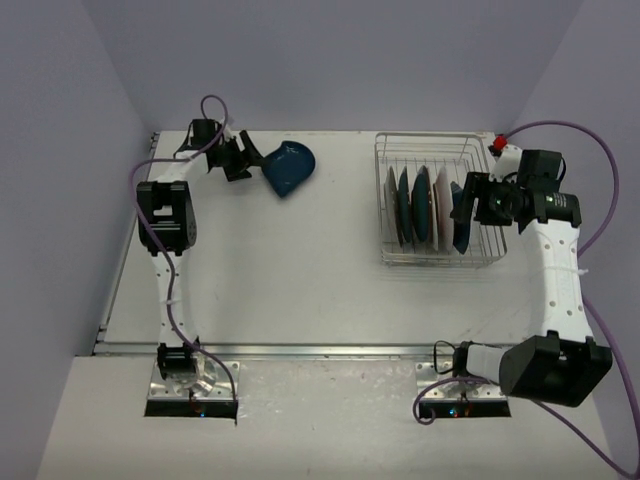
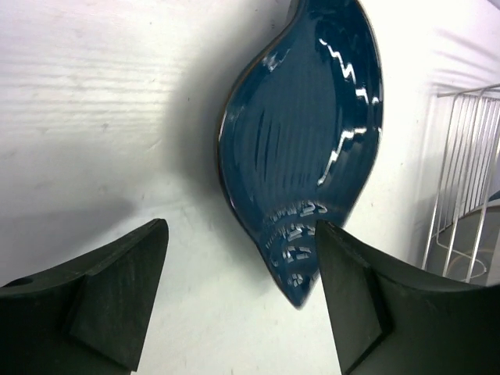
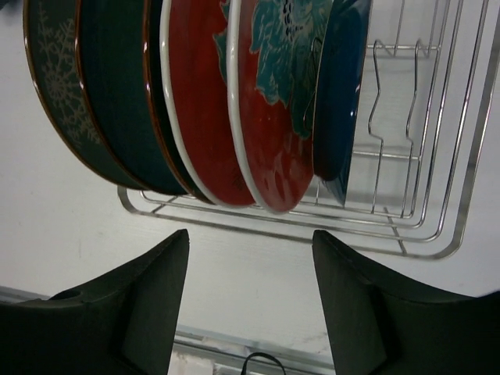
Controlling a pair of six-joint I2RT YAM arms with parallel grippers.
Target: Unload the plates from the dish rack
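Note:
A dark blue leaf-shaped dish point(image 1: 290, 166) lies flat on the table at the back, left of the middle. My left gripper point(image 1: 243, 160) is open just left of it. In the left wrist view the dish point(image 2: 305, 141) points its tip between my fingers, close to the right finger point(image 2: 351, 297), and the left gripper point(image 2: 242, 297) holds nothing. The dish rack point(image 1: 437, 255) stands at the right with several plates point(image 1: 422, 205) upright in it. My right gripper point(image 1: 464, 200) is open at the rack's right side. The right wrist view shows a dark brown plate point(image 3: 58, 86), a teal plate point(image 3: 117, 101), white-and-red plates point(image 3: 273, 117) and a blue dish point(image 3: 344, 94), with the right gripper point(image 3: 250, 305) below them.
The rack's wire wall point(image 2: 461, 195) shows at the right edge of the left wrist view. The rack's base rails point(image 3: 437, 242) lie ahead of the right fingers. Grey walls close in the table at the back and both sides. A metal strip point(image 1: 300, 350) marks the table's near edge.

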